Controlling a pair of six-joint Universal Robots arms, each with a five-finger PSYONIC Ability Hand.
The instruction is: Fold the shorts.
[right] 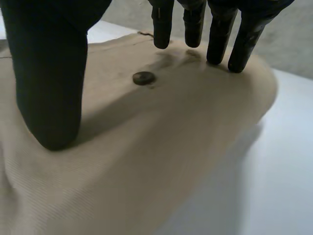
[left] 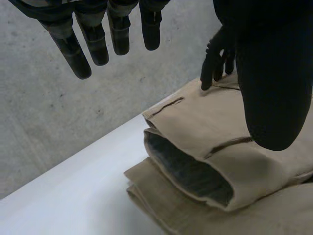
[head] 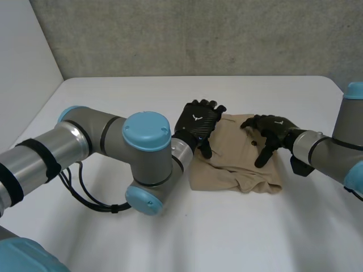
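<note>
The tan shorts lie folded in layers on the white table, right of the middle. My left hand hovers over their left edge with straight fingers held clear above the cloth and the thumb over the top layer. An open leg hem of the shorts shows below the palm. My right hand is spread over the right part of the shorts. Its fingertips and thumb rest on the shorts around a dark button. Neither hand holds cloth.
My left arm crosses the table's left half. A grey wall runs behind the table's far edge. Bare tabletop lies beside the shorts toward the near side and the left.
</note>
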